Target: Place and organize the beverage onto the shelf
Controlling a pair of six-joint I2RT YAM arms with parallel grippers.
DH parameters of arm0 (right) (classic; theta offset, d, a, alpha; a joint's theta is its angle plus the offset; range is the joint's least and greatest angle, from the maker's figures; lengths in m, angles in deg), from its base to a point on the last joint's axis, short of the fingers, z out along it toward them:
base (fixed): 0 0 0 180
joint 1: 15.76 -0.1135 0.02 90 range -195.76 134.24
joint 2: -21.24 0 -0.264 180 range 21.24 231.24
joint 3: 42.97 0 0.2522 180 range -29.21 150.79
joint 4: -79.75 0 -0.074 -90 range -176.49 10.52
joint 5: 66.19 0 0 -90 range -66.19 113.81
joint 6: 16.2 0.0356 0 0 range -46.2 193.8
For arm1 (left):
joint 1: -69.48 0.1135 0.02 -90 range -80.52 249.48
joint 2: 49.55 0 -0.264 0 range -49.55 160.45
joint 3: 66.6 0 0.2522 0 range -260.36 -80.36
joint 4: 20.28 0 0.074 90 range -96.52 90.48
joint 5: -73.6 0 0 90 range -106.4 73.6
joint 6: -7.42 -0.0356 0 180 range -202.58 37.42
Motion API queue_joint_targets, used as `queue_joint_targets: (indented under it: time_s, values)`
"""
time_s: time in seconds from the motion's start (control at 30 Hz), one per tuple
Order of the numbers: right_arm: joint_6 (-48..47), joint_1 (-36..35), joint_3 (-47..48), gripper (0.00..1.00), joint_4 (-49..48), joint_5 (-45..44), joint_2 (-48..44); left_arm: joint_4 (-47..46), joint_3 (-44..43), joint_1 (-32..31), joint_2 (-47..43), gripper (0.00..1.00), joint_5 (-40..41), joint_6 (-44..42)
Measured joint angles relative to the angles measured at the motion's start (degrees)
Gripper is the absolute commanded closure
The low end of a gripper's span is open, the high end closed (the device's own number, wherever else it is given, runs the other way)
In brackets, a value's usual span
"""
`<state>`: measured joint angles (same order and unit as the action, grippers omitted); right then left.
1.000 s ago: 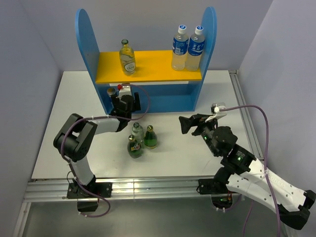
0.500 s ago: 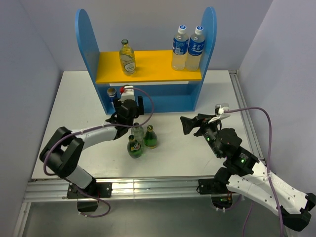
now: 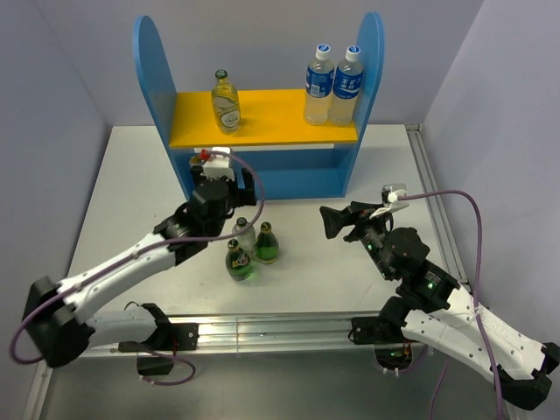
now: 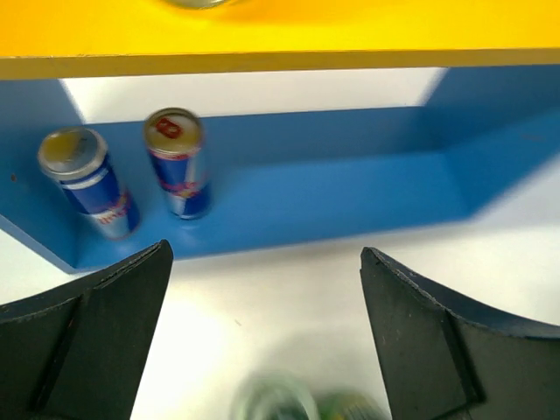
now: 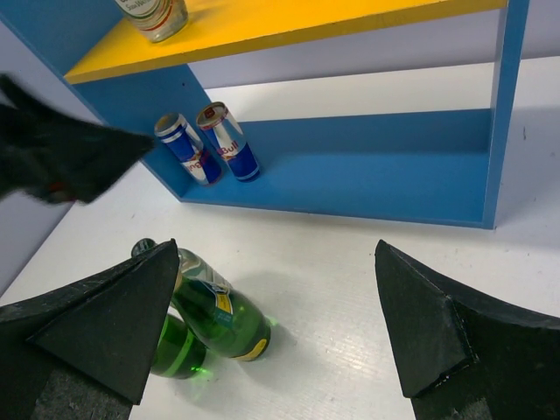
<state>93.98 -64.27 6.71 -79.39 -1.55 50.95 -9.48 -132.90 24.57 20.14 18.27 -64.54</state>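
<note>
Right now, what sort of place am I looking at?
Probably a robot test bench rather than a shop: a left arm and a right arm bolted to a white table, plain walls close around it, and one blue shelf with a yellow board.

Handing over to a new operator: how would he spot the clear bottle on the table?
Start at the blue shelf; three bottles stand on the table just in front of it. The clear bottle is the one nearest the shelf. The two green bottles stand closer to the arms.
</note>
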Motion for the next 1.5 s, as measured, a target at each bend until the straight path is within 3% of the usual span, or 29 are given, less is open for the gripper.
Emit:
queue_joint_targets:
  time_s: [0.2,0.33,0.53,0.77,1.0,1.33,1.5]
  values:
    - [-0.02,0.00,-0.20,0.00,-0.09,0.02,0.02,8.11,1.79,-9.86,-15.89,0.00,-2.60,2.89]
    - [-0.02,0.00,-0.39,0.00,-0.11,0.07,0.17,12.28,5.49,-16.44,-20.79,0.01,-2.99,6.95]
    - [0.00,0.00,-0.42,0.00,-0.09,0.04,0.07,19.56,10.54,-26.88,-18.29,0.01,3.98,14.95]
    - [0.00,0.00,-0.46,0.00,-0.04,0.07,-0.22,23.04,11.74,-33.42,-20.48,0.01,12.09,26.88]
    - [0.24,0.00,-0.83,0.00,-0.04,0.17,-0.35,28.37,10.25,-38.60,-18.84,0.01,20.94,33.66]
    - [0.44,0.00,-1.77,0.00,-0.22,0.37,-0.72,54.62,4.11,-44.85,-12.68,0.01,29.55,52.24]
    - [0.46,0.00,-1.92,0.00,-0.17,0.42,-0.61,60.87,2.51,-46.42,-12.74,0.01,31.95,57.68]
